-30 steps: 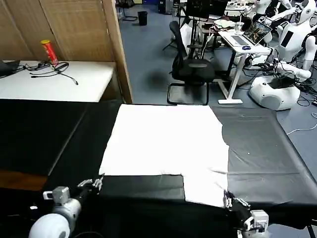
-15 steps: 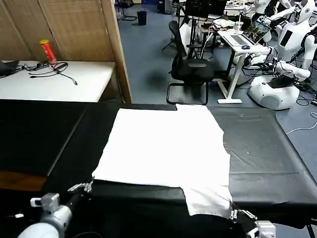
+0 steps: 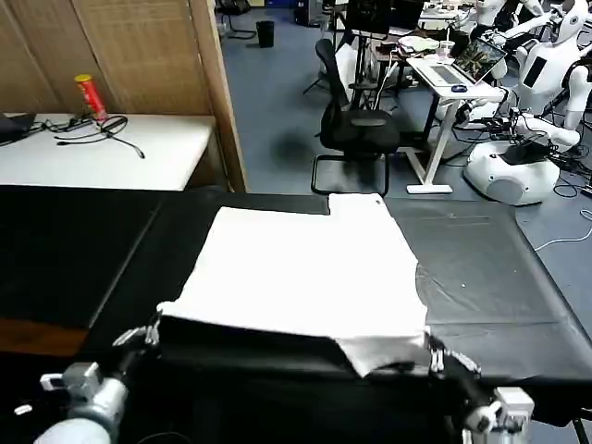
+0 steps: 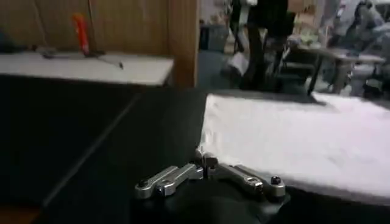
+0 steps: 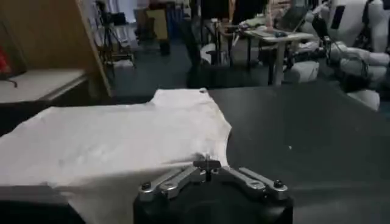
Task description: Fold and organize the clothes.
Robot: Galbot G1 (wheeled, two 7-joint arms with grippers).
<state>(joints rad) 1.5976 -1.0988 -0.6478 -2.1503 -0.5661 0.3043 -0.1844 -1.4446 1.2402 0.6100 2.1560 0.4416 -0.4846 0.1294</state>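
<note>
The clothes are one white T-shirt spread plain side up on the black table cover. Its near edge is raised off the cover, with shadow beneath. My left gripper is shut on the near left corner; in the left wrist view the jaws pinch the cloth. My right gripper is shut on the near right corner, where the cloth bunches. The right wrist view shows its jaws closed on the T-shirt. A sleeve lies at the far edge.
Behind the table on the left stands a white desk with a red can and cables, beside a wooden partition. An office chair, a laptop stand and white robots are beyond the far right edge.
Both grippers, holding the near corners, drew the shirt toward me and then raised its near edge. The far edge slid nearer, uncovering a sleeve at the back.
</note>
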